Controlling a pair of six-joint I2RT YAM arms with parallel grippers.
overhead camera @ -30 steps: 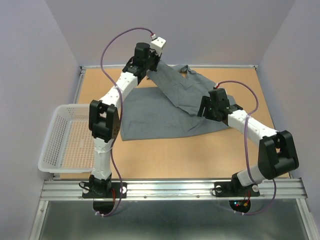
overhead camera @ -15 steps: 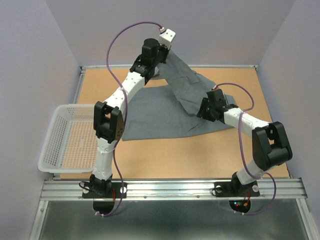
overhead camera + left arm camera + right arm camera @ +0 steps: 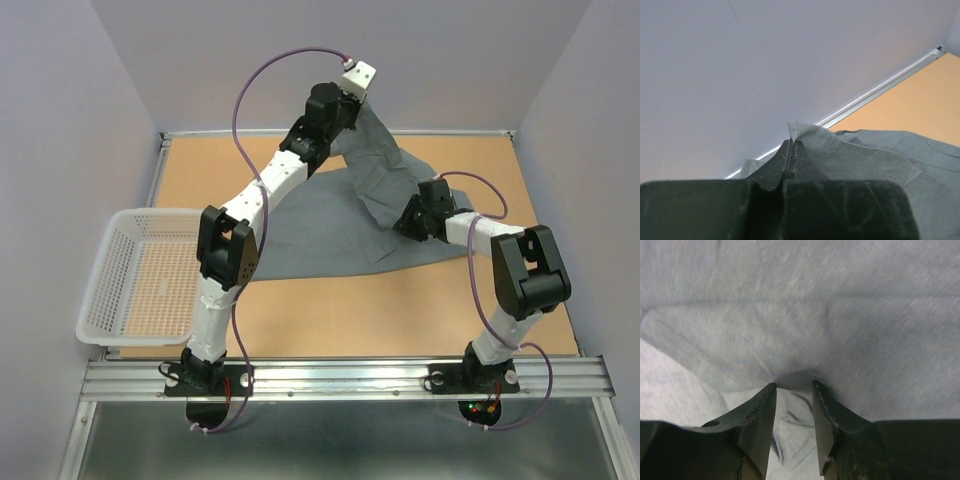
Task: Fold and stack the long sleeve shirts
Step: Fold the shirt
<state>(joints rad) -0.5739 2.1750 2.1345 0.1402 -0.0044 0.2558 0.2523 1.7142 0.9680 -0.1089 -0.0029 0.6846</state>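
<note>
The grey long sleeve shirt (image 3: 320,225) lies spread over the middle of the table, with its far part pulled up into a peak. My left gripper (image 3: 350,108) is raised at the back of the table and is shut on a seamed fold of that shirt (image 3: 810,140), which hangs down from it. My right gripper (image 3: 408,224) is low at the shirt's right side. In the right wrist view its jaws (image 3: 793,385) stand apart, tips pressed into the draped cloth (image 3: 805,315), with wrinkled fabric in the gap.
A white mesh basket (image 3: 130,285) sits at the table's left edge, beside the left arm. Bare wooden tabletop (image 3: 400,300) shows in front of the shirt. The back wall (image 3: 740,60) is close behind the left gripper.
My left gripper has carried the pinched shirt edge up and to the right. The right gripper's jaws have narrowed and pushed down into the cloth.
</note>
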